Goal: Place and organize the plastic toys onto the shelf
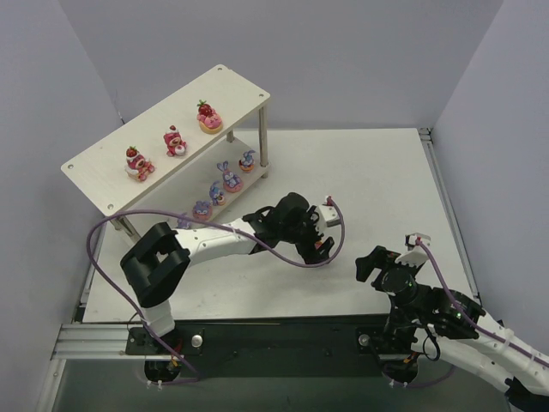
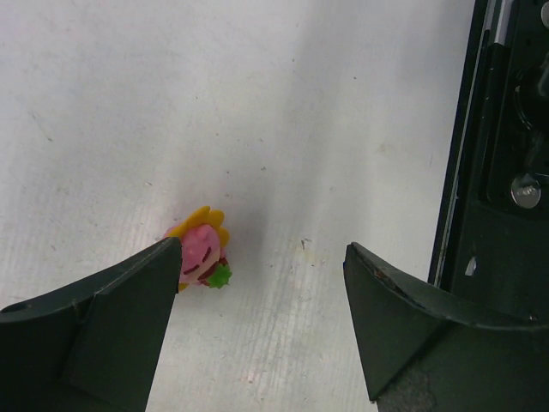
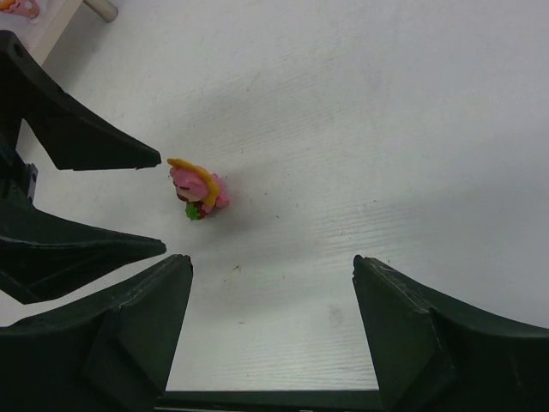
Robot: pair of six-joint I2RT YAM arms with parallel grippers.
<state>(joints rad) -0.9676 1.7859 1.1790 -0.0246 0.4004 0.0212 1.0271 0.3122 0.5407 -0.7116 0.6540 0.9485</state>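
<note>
We count three bears [image 1: 175,141], four bunnies [image 1: 230,178] for certain, with a possible fifth that we cannot make out, and one flower figure [image 3: 197,189]. We also count one shelf [image 1: 96,173] with two tiers, and one table [image 1: 369,180].

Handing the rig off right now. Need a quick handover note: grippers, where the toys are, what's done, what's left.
Left gripper: open and empty, low over the table. The flower-like figure lies by one fingertip, not gripped.
Right gripper: open and empty, facing the same figure from the near right.
Shelf: three strawberry bears in a row on the top board, and at least four bunnies lined up on the lower board.
Done: bears and bunnies are shelved.
Left: the flower-like figure, the only toy seen off the shelf. The left arm looks best placed to pick it up.
</note>
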